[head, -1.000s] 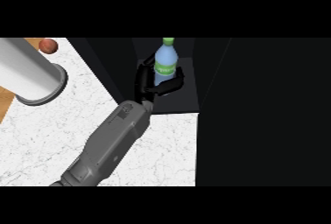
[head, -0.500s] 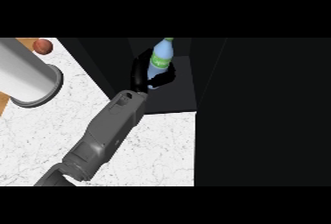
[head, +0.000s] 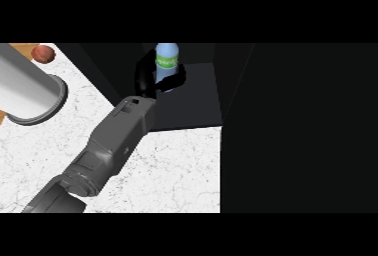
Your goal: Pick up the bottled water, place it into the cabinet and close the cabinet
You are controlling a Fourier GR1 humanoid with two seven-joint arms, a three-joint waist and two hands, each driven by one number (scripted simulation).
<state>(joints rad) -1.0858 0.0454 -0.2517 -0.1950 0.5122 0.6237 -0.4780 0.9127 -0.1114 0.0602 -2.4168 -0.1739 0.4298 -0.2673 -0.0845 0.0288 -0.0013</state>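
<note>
Nearest me, at about seven o'clock, my one grey forearm (head: 103,155) comes in over the white marbled table (head: 170,170) and runs up toward twelve; which arm it is I cannot say for sure, though it enters from the left side of the view, so I take it for the left. Further along, the black left hand (head: 148,80) has its fingers curled round the lower body of the bottled water (head: 167,62), holding it upright, I judge so that it can be set down on its base without tipping. The bottle, pale blue with a green label, is already inside the dark opening of the cabinet (head: 184,110), at about twelve o'clock, above its floor; whether it touches that floor I cannot tell. Off at ten o'clock a large grey cylinder (head: 26,90) stands on the table, and beyond it, at eleven, a small reddish ball (head: 43,53) rests near the edge. The whole right side, from one to five o'clock, is black, probably the cabinet's door or wall. My right hand shows nowhere. I reckon placing is nearly done; release and closing remain.
</note>
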